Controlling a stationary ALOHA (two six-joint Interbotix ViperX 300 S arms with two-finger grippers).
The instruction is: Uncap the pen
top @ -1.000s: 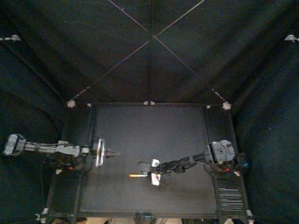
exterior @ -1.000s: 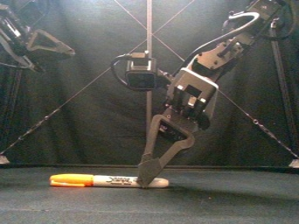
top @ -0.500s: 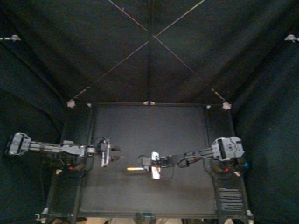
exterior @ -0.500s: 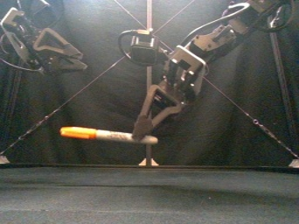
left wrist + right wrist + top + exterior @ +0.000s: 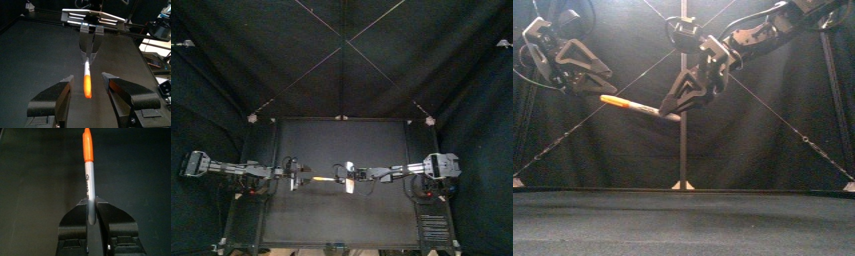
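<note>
A marker pen (image 5: 643,107) with a grey barrel and an orange cap (image 5: 611,100) hangs high above the table, tilted a little. My right gripper (image 5: 676,113) is shut on the barrel's end (image 5: 89,203), and the cap (image 5: 86,145) points away from it toward the left arm. My left gripper (image 5: 596,84) stands wide open right at the cap end. In the left wrist view the cap (image 5: 87,87) lies between the open left gripper (image 5: 87,76) jaws without touching them, with the right gripper (image 5: 89,45) behind. From above, the pen (image 5: 321,180) spans between left gripper (image 5: 295,176) and right gripper (image 5: 345,182).
The black table (image 5: 338,140) lies below both arms with nothing else on it. Black curtains close the back and sides.
My right gripper has lifted the pen off the table and carried it up and toward the back. The left gripper has opened wide and come in around the cap end.
</note>
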